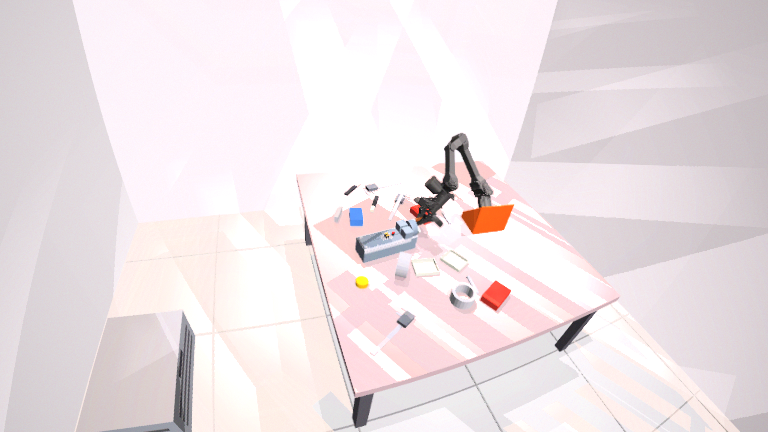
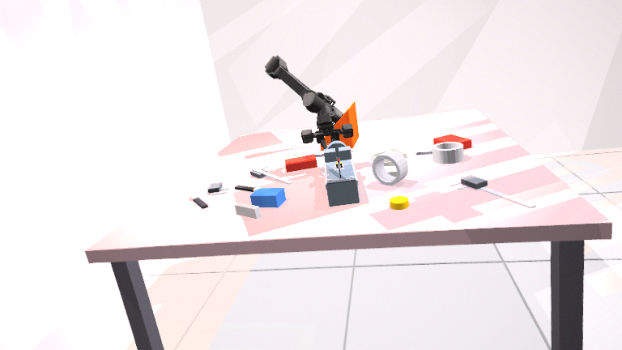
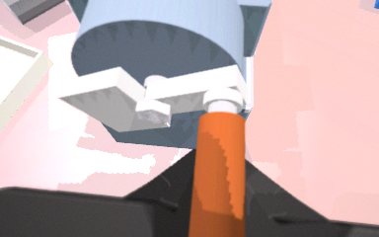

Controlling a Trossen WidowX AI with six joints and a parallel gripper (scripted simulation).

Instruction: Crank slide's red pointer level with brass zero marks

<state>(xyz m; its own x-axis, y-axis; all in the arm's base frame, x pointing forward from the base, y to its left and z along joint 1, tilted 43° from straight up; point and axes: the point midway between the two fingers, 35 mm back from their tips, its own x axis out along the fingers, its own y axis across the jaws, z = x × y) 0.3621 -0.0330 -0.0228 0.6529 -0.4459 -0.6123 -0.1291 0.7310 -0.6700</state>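
The blue-grey machine (image 1: 390, 250) (image 2: 342, 193) (image 3: 163, 12) stands on the table. In the wrist view its white crank arm (image 3: 192, 89) reaches right from the hub to an orange handle (image 3: 219, 163). My gripper (image 1: 425, 216) (image 2: 327, 134) (image 3: 213, 160) is shut on this handle, with a black finger on each side. On top of the slide, the small red pointer (image 1: 393, 233) (image 2: 338, 160) shows toward the crank end from the brass marks (image 1: 386, 235) (image 2: 339, 166), apart from them. The exact gap is too small to read. The wrist view does not show the pointer or marks.
An orange panel (image 1: 488, 219) (image 2: 349, 126) stands by the arm's base. A red block (image 2: 300, 163) and blue block (image 1: 356, 216) (image 2: 267, 198) lie on one side of the machine. An upright white ring (image 1: 402, 265) (image 2: 389, 168), shallow trays (image 1: 425, 275) and yellow disc (image 1: 361, 282) (image 2: 398, 202) are on the other.
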